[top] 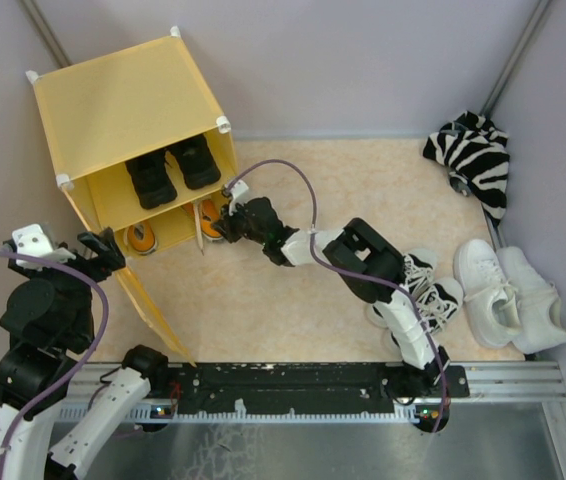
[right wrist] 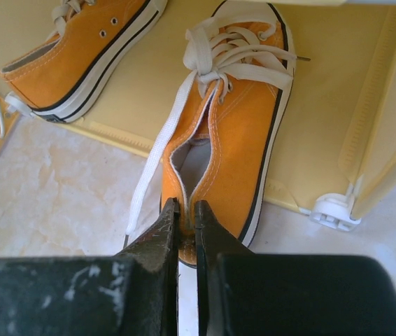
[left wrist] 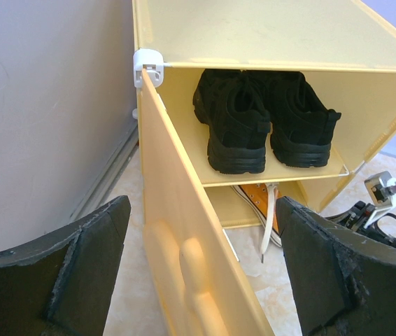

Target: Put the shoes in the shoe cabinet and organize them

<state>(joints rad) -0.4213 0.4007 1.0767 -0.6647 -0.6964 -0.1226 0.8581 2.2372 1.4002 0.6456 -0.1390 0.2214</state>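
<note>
The yellow shoe cabinet (top: 123, 110) stands at the far left with its door (top: 148, 300) swung open. The black pair (top: 171, 168) sits on its inner shelf (left wrist: 275, 171). One orange sneaker (top: 141, 238) lies in the lower compartment. My right gripper (right wrist: 186, 210) is shut on the heel of the second orange sneaker (right wrist: 229, 119), whose toe is inside the lower compartment and whose heel hangs over the floor. My left gripper (left wrist: 201, 266) is open, its fingers either side of the door's edge (left wrist: 177, 280). The black-and-white sneakers (top: 425, 285) and white sneakers (top: 511, 292) lie at the right.
A zebra-striped cloth bundle (top: 475, 150) lies in the far right corner. Grey walls close in the floor on the left, back and right. A white lace (right wrist: 152, 157) trails from the held sneaker onto the floor.
</note>
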